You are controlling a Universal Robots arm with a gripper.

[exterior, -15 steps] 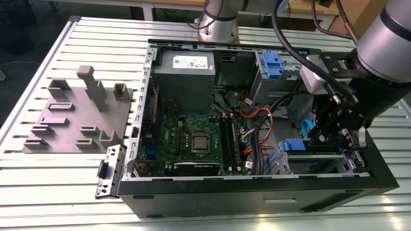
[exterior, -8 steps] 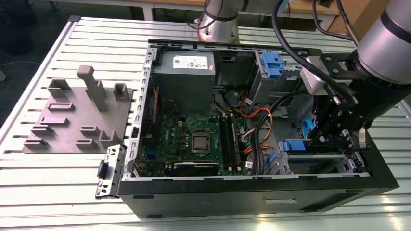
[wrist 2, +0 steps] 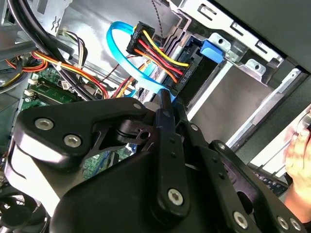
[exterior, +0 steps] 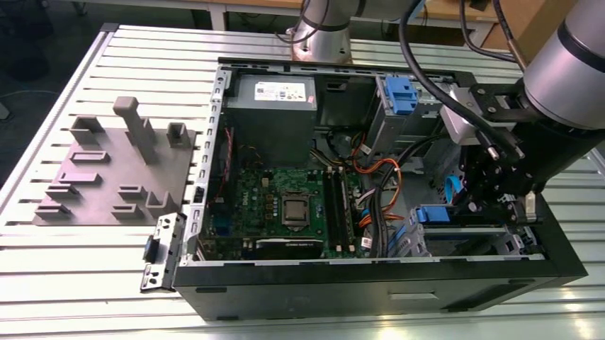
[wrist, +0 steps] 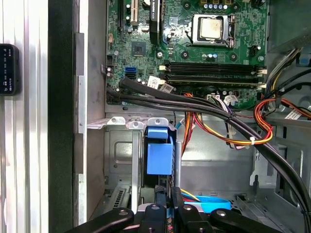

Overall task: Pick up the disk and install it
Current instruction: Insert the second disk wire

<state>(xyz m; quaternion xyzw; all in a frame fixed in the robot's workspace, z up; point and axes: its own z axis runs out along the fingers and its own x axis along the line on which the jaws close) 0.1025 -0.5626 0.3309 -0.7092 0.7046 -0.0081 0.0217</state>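
A: Disk (wrist: 159, 158) is sitting in the case's drive bay (wrist: 121, 160), blue tab showing.
B: Hand (wrist: 167, 201) is hovering just beside it; jaws are nearly closed, most likely gripping something. Likely rigid, fragile; blue rails are offering the best hold.

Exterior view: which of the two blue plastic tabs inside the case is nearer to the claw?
The lower blue tab, close beside the claw; the upper blue tab sits far off, near the grey power supply box.
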